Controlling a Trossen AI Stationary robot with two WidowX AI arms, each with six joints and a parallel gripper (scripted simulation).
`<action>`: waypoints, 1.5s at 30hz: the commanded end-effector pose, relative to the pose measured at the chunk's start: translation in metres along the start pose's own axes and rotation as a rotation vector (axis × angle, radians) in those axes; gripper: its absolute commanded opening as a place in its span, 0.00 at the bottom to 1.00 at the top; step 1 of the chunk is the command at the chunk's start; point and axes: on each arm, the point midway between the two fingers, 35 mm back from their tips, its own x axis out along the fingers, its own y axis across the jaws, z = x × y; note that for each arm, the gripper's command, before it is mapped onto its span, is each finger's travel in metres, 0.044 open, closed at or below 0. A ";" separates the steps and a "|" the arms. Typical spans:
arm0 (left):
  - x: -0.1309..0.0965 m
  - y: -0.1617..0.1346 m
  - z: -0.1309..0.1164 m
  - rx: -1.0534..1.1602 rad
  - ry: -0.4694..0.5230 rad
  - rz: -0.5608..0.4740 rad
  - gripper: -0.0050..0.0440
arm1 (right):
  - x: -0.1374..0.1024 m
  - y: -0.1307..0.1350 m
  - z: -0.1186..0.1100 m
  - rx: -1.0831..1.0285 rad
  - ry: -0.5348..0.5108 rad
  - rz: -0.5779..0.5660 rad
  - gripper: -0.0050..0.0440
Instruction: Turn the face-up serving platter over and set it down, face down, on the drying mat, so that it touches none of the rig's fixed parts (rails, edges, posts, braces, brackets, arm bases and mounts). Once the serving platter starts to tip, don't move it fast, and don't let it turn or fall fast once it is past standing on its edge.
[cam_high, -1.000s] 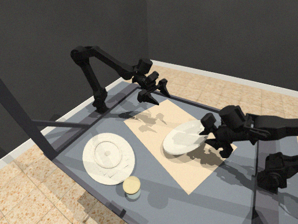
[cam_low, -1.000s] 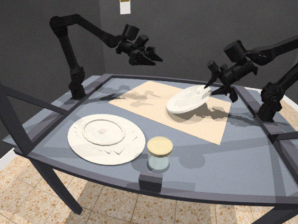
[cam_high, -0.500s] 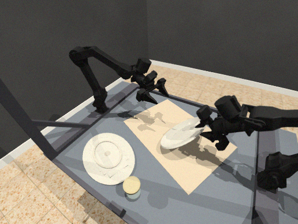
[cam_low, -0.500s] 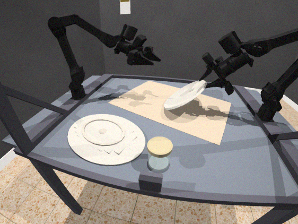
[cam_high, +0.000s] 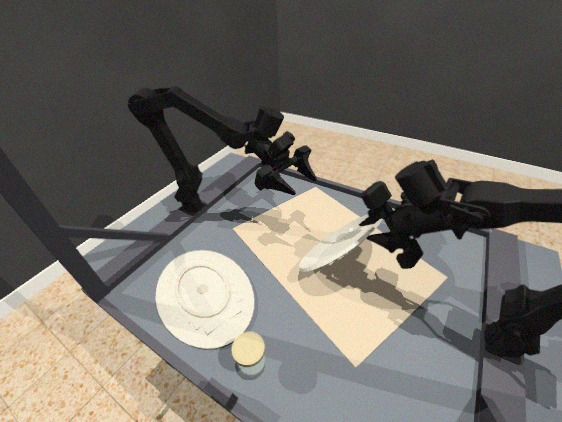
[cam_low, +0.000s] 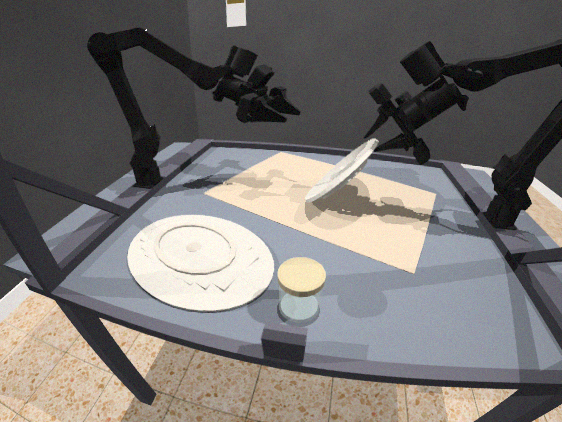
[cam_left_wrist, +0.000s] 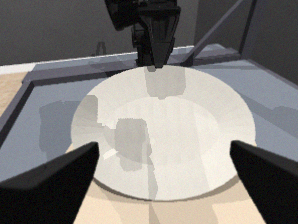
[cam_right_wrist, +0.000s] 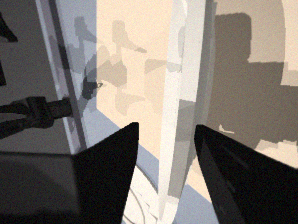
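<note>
Above the drying mat (cam_high: 350, 340) (cam_low: 390, 245) (cam_left_wrist: 195, 210) (cam_right_wrist: 135, 20), the serving platter (cam_high: 325, 252) (cam_low: 340, 172) (cam_left_wrist: 165, 130) (cam_right_wrist: 190, 75) is leaning steeply, its raised rim reaching into the right hand (cam_high: 366, 230) (cam_low: 371, 143) (cam_left_wrist: 158, 72) (cam_right_wrist: 166, 130), its face turning toward the left arm. The right hand is standing partly open around the rim, with a gap showing on the face side; it appears to be loosely cradling the platter by its rim rather than clamping it. The left hand (cam_high: 305, 185) (cam_low: 293, 117) (cam_left_wrist: 163, 147) is waiting wide open, well apart from the platter and holding nothing. Whether the low rim is bearing on the mat, the pictures are not settling.

The job is reaching its delicate stage, the platter tipping but not yet past its edge. Good handling now is calling for a slow, even push, the lower rim staying over the mat to serve as a pivot. With the rim sitting loose, a jerk could be sending it sliding or toppling; the left hand should be coming in to receive the face before the balance point, then easing back as the platter is going down, well clear of the rails.
</note>
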 end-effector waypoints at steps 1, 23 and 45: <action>-0.003 -0.004 0.009 0.030 -0.023 -0.007 0.92 | -0.004 0.033 0.001 0.003 -0.001 0.047 0.43; -0.004 -0.002 0.010 0.030 -0.026 -0.001 0.92 | 0.007 0.080 0.002 0.000 -0.002 0.035 0.43; -0.005 -0.001 0.009 0.027 -0.023 0.002 0.92 | 0.031 0.124 0.002 -0.002 -0.001 0.027 0.43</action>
